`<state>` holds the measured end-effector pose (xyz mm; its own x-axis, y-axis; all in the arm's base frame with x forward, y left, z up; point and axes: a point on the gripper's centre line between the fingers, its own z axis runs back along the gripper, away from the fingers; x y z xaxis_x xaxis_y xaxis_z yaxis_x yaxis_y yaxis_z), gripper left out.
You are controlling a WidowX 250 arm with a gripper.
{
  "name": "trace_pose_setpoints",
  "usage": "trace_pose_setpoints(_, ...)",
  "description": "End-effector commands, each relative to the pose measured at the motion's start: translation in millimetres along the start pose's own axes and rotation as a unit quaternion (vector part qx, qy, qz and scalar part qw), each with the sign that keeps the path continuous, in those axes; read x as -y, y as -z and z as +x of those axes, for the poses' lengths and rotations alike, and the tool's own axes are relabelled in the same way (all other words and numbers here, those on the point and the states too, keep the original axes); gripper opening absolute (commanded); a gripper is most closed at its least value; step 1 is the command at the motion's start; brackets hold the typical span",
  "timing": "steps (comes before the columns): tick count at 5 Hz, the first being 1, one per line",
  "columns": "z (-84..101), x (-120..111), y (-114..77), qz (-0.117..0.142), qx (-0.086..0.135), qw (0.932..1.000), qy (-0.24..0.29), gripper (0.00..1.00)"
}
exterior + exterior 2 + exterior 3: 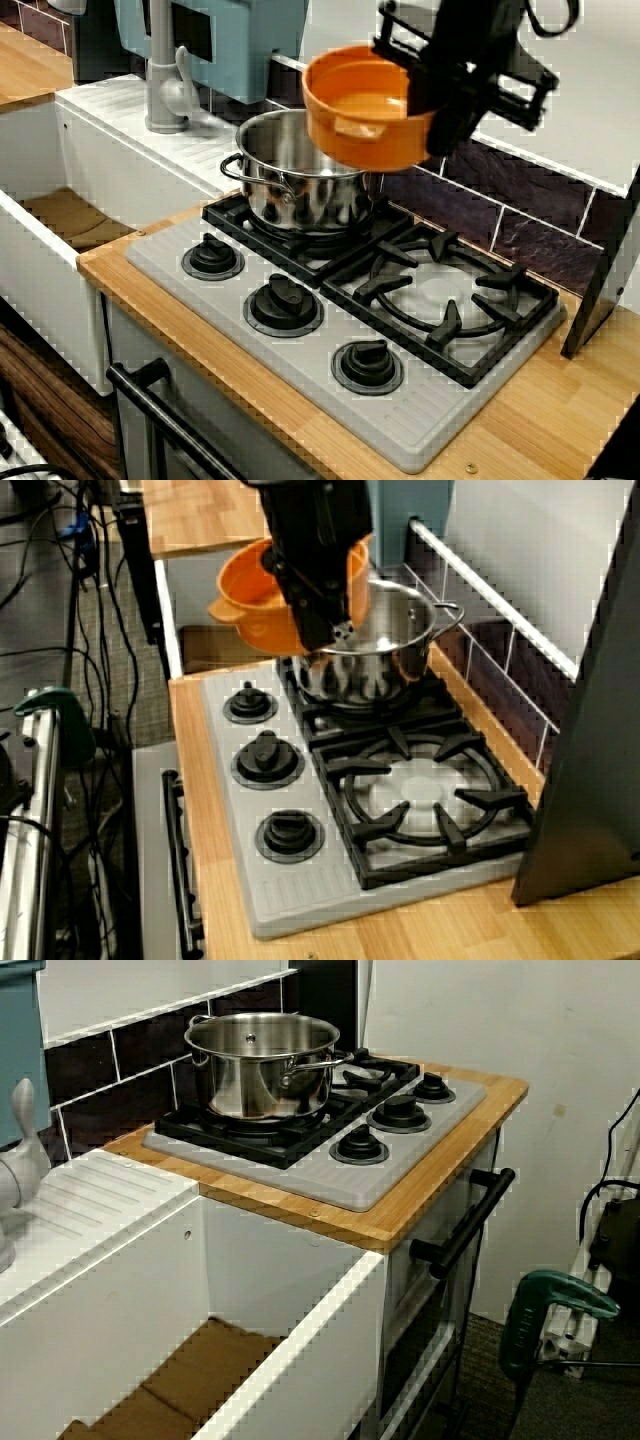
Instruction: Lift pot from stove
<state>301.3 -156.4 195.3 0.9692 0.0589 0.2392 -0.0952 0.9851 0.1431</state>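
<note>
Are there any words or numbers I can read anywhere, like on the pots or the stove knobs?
No readable text in any of the three views.
Orange pot: plain, no label.
Steel pot: shiny, no brand visible.
Stove knobs: black, no numbers or marks that can be made out.
Gripper: black, no writing visible.

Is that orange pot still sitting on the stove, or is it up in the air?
Apart. The front view shows the orange pot held aloft by the pincer, well above the stove.
</note>
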Motion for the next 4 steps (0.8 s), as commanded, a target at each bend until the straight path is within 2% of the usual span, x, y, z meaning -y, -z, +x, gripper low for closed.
trace_pose_setpoints(1,4.0,-17,-40.5,-0.023,0.035,0.9986,-0.031,0.00)
trace_pose_setpoints(4,12.1,-36,-63.2,-0.037,0.042,0.9976,-0.040,0.00)
